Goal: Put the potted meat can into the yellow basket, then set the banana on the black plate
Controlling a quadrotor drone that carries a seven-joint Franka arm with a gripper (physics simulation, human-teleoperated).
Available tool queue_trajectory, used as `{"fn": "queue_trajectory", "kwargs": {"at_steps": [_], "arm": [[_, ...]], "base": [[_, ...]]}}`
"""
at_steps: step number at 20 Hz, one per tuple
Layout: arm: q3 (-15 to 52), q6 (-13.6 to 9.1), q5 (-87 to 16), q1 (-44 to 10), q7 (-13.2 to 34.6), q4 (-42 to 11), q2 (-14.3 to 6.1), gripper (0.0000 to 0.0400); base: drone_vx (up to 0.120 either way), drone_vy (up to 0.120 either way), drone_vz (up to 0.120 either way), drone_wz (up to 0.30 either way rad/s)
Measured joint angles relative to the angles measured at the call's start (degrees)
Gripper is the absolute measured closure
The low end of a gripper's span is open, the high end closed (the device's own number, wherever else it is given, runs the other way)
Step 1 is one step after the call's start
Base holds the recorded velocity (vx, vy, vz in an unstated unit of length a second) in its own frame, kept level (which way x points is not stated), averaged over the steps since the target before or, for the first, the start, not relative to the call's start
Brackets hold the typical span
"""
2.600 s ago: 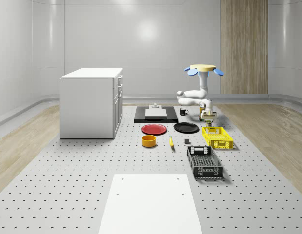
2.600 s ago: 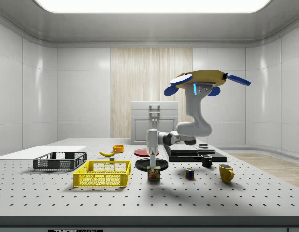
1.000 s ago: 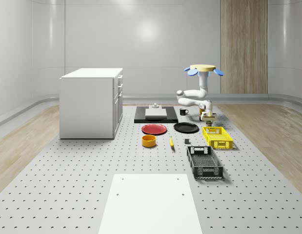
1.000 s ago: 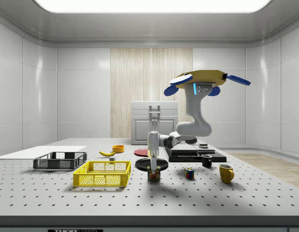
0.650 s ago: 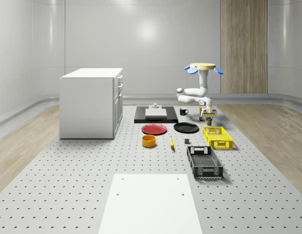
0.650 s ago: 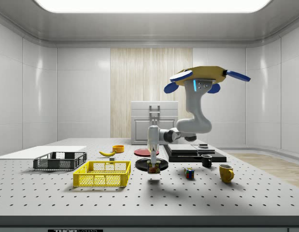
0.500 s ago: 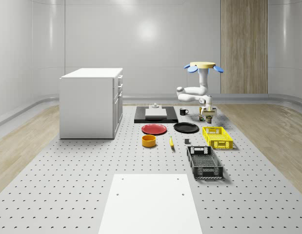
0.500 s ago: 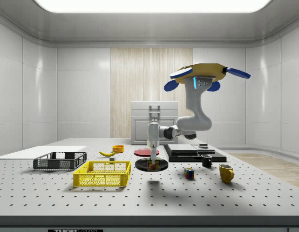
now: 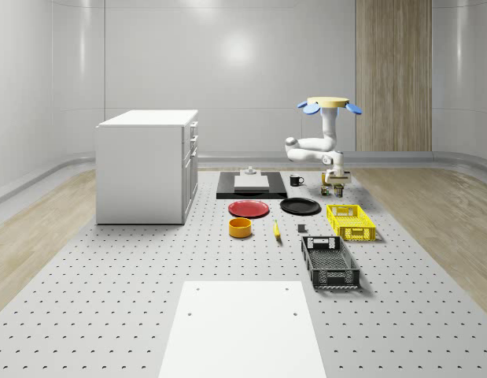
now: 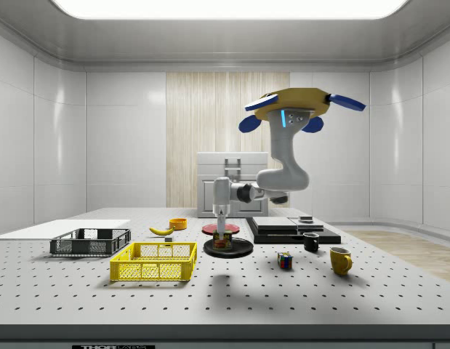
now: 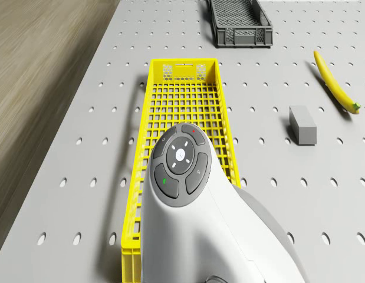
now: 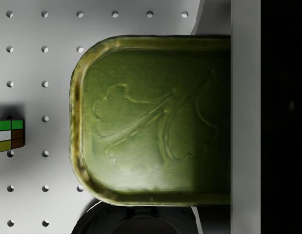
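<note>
Gripper (image 10: 224,234): clenched on the meat can (image 10: 224,243), which has been lifted off the table since a moment ago and is now held in the air beside the yellow basket (image 10: 155,261). Drone (image 10: 296,107): hovering above. Banana (image 10: 161,230), black plate (image 10: 228,249): untouched. Nothing is seen blocking the path.

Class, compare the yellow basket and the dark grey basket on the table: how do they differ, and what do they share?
The yellow basket is bright yellow; the dark grey basket is dark grey. The yellow basket lies nearer the drone; the dark grey basket lies farther. Both are rectangular mesh-walled baskets with nothing inside.
</note>
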Motion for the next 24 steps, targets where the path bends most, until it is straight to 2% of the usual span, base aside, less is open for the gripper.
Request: {"fn": "queue_trajectory", "kwargs": {"at_steps": [24], "arm": [[0.37, 1.27, 0.69, -0.42, 0.39, 0.06, -1.39, 0.0116]], "base": [[0.120, 0.000, 0.000, 0.000]]}}
